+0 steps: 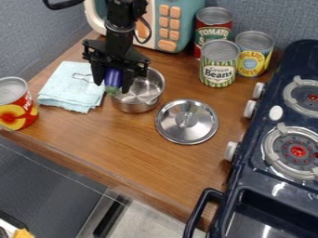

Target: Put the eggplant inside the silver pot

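Observation:
My gripper (112,83) hangs at the upper left, shut on the purple eggplant (113,76), whose green end points down. Gripper and eggplant overlap the left edge of the silver pot (149,95) in the camera view; how high they are above it I cannot tell. The part of the pot that shows inside looks bare metal. Its silver lid (186,122) lies separately on the counter, to the lower right of the pot.
A light blue cloth (71,88) lies left of the pot, with a red can (16,103) farther left. Several cans, one of them green beans (218,63), stand behind the lid near a toy microwave (177,21). The dark stove (248,186) borders the wooden counter (142,153) at right.

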Robot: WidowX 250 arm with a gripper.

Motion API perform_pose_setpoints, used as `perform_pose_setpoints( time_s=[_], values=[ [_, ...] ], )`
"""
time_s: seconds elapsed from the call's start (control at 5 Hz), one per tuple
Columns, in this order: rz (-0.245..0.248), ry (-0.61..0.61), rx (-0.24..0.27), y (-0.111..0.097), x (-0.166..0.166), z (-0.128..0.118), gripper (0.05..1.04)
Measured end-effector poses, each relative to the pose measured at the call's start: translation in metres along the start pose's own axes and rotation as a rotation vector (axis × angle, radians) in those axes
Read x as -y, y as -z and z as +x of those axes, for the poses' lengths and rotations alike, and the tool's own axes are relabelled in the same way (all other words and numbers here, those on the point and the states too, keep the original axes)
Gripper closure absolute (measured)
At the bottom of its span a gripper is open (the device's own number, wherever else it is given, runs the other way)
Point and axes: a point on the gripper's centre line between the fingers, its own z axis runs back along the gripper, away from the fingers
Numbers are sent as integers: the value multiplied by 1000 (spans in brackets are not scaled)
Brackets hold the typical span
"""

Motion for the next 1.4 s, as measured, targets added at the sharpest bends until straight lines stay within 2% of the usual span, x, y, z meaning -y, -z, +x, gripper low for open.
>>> perform_pose_setpoints(
  time_s=[0.8, 1.0, 1.2, 1.4],
  values=[
    [3, 6, -18, 6, -3, 6, 384],
    [8, 19, -18, 5, 1, 6, 303],
    [11, 46, -34, 5, 2, 4, 87],
    [-3, 76, -41, 3, 5, 3, 80]
  ],
)
